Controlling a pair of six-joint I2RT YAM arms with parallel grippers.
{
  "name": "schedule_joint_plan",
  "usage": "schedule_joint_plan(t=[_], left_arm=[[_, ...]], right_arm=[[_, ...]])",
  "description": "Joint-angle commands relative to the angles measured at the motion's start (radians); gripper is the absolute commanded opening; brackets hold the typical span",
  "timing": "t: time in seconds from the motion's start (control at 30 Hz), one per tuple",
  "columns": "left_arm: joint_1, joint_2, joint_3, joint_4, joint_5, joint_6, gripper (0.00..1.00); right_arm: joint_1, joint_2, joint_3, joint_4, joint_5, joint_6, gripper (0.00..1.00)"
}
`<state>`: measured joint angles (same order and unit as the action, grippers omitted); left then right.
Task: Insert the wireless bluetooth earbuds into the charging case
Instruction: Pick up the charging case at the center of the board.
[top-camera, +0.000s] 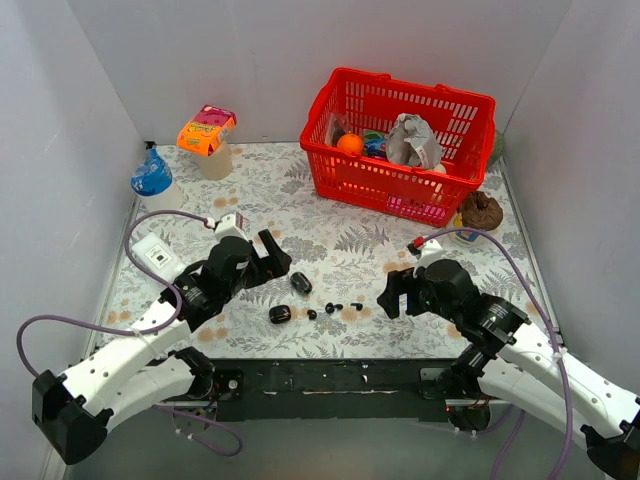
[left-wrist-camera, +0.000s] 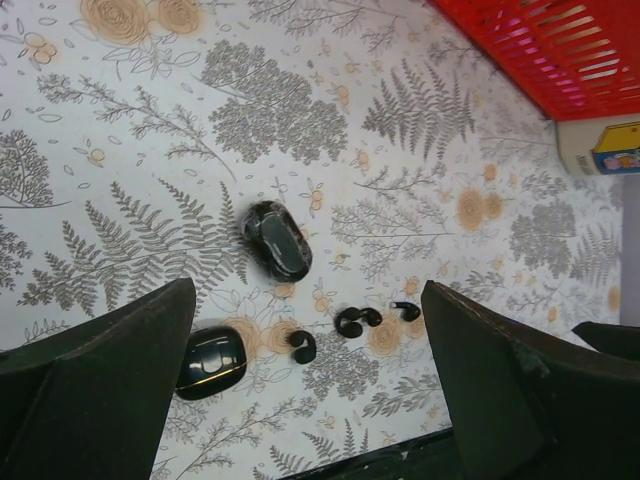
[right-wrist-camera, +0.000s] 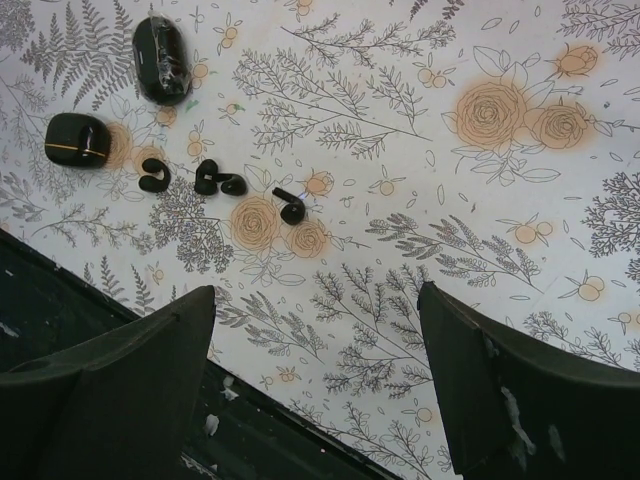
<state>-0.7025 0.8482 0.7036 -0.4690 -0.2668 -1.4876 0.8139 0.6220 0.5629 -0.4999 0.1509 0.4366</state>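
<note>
**Top external:** I see 4 earbuds (top-camera: 335, 307) lying loose in a row on the table (top-camera: 350, 250), between the left gripper (top-camera: 272, 262) and the right gripper (top-camera: 398, 290). Both pincers are released and hold nothing.

**Left wrist:** The earbuds (left-wrist-camera: 357, 320) appear between the spread fingers (left-wrist-camera: 120, 380), just beside 2 larger black cases (left-wrist-camera: 275, 240).

**Right wrist:** The fingers (right-wrist-camera: 500, 390) stand apart and empty. The earbuds (right-wrist-camera: 218, 182) lie beyond them, near the cases (right-wrist-camera: 77, 140).
</note>
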Motion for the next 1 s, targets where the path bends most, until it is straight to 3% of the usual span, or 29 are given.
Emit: schedule_joint_plan(t=[0.0, 0.13, 0.17, 0.2, 0.23, 0.27, 0.3, 0.43, 0.97], left_arm=[[0.0, 0.04, -0.01, -0.077, -0.057, 0.015, 0.98], [0.0, 0.08, 0.0, -0.063, -0.051, 0.088, 0.97], [0.0, 0.101, 0.008, -0.05, -0.043, 0.143, 0.9], [0.0, 0.168, 0.023, -0.046, -0.032, 0.167, 0.78], [0.0, 0.205, 0.064, -0.052, -0.029, 0.185, 0.38], [0.0, 0.257, 0.092, -0.075, -0.023, 0.216, 0.11], [0.0, 0.302, 0.115, -0.088, -0.017, 0.23, 0.0], [-0.002, 0.483, 0.174, -0.108, -0.026, 0.228, 0.0], [-0.028, 0.584, 0.12, -0.016, 0.077, 0.185, 0.0]], right_arm=[[0.007, 0.01, 0.042, 0.041, -0.002, -0.024, 0.9], [0.005, 0.021, 0.043, 0.047, -0.004, -0.025, 0.9], [0.005, 0.027, 0.048, 0.047, -0.002, -0.029, 0.9], [0.005, 0.031, 0.049, 0.047, -0.004, -0.03, 0.9], [0.007, 0.033, 0.051, 0.05, -0.001, -0.032, 0.9], [0.005, 0.035, 0.052, 0.05, -0.002, -0.03, 0.9], [0.005, 0.036, 0.054, 0.052, -0.001, -0.032, 0.9], [0.005, 0.042, 0.055, 0.057, -0.007, -0.032, 0.9], [0.005, 0.053, 0.034, 0.078, -0.005, -0.049, 0.9]])
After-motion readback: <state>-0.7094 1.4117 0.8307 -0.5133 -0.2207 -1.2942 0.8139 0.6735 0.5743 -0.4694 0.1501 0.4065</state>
